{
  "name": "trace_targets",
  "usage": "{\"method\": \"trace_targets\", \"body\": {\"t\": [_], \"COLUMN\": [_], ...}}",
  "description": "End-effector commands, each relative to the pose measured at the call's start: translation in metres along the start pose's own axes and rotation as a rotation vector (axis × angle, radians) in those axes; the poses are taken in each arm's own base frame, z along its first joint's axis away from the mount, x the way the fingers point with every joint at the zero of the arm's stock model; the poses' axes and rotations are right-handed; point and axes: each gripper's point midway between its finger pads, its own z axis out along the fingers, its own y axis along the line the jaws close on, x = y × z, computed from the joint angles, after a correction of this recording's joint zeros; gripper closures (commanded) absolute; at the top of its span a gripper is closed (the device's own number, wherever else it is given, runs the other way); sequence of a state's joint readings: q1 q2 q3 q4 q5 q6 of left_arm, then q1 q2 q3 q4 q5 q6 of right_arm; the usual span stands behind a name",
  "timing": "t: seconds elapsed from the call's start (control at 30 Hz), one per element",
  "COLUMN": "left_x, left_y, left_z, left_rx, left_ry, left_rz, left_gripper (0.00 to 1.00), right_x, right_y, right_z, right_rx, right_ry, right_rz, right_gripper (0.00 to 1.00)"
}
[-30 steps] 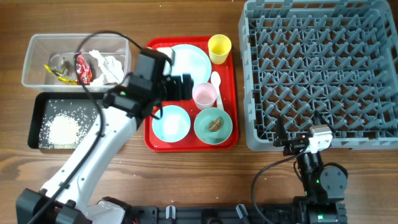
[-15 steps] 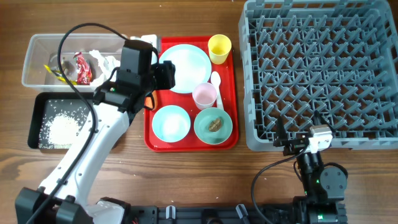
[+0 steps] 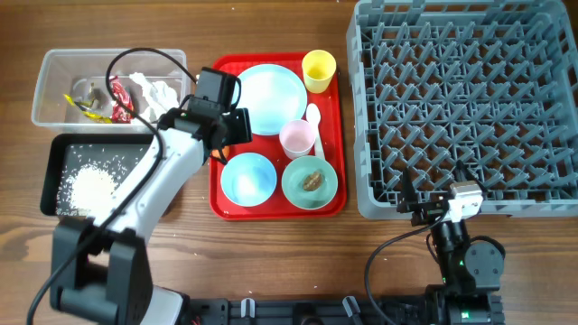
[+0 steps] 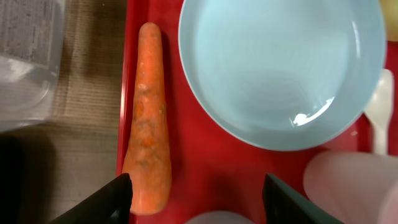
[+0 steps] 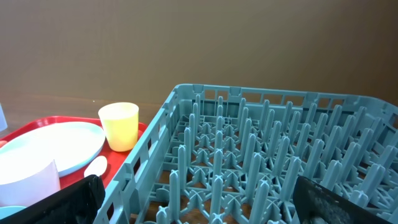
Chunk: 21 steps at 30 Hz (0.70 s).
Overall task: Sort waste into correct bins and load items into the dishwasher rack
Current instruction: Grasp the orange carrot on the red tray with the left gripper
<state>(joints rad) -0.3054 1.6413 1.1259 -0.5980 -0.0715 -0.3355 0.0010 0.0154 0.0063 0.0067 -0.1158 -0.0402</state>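
Coming down and left over the tray, our left tool (image 4: 196, 193) hangs open above the carrot (image 4: 146, 124); we should grab it next.

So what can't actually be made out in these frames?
Overhead: carrot hidden under the left claw.
Overhead: brown lump too small to identify.
Left wrist: pink cup blurred, cut off by the bottom edge.
Left wrist: spoon partly hidden behind the pink cup.

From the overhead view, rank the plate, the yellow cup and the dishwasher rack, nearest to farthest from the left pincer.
1. Plate, just right of the left pincer, on the red tray.
2. Yellow cup, at the tray's top right corner.
3. Dishwasher rack, far right.
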Motion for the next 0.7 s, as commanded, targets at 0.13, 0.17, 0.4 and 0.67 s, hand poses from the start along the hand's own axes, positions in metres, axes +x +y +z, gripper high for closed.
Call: {"method": "trace_targets", "body": {"t": [0.13,0.17,0.4,0.67], "left_x": [0.0,-0.001,-0.004,0.006], "left_y": [0.02,0.023,0.032,0.033], "left_z": [0.038,0.038,0.041,0.064], "left_rx": [-0.099,-0.103,-0.112,-0.118], "left_ry": [0.022,0.019,0.015,0.058], "left_rz": [-0.029,-0.036,-0.058,-0.054], "left_gripper": [0.34,0.34,0.36,0.4], "right_x": [-0.002,-0.002,-0.002,-0.002], "right_y": [0.002,0.002,0.002,0.002], "right_z": [0.0,0.0,0.0,0.0], "right_rx": [-0.011,-0.011,-0.011,-0.011], "right_ry": [-0.01,-0.01,-0.01,-0.01], "right_rz": [-0.011,-0.011,-0.011,-0.011], "right_gripper": [0.0,0.0,0.0,0.0]}}
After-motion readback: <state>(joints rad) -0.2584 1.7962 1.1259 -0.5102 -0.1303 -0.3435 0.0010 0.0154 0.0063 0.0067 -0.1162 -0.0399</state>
